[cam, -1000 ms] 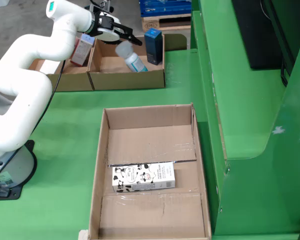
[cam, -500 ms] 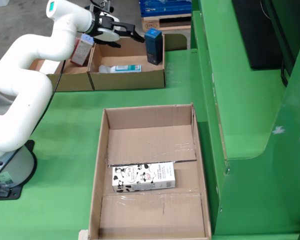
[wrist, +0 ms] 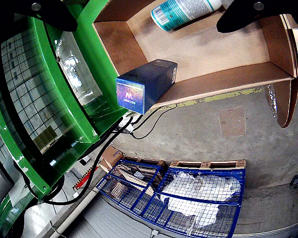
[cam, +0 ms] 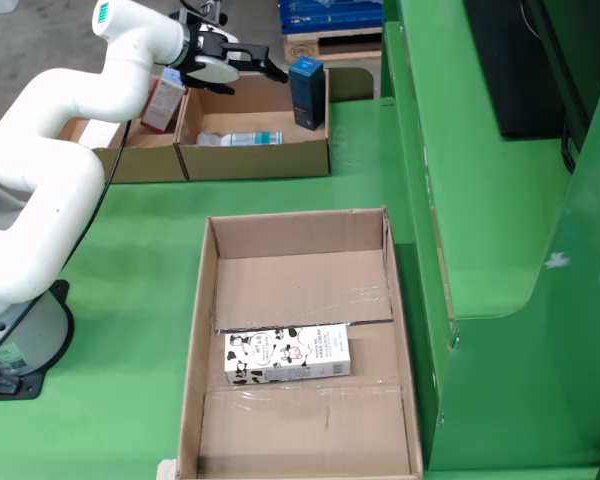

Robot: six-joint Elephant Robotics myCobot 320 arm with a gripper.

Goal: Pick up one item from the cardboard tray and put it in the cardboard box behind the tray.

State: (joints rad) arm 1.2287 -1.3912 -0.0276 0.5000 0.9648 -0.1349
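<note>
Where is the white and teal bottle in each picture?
View from the side: the white and teal bottle lies on its side in the far cardboard box, top left.
View that rides on the gripper: the bottle lies at the top edge, inside the same box.
Shared landmark: the dark blue carton standing in that box's corner.

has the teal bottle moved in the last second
Yes. The teal bottle has dropped from the open tool and now lies flat on the cardboard box floor, left of the dark blue carton.
</note>
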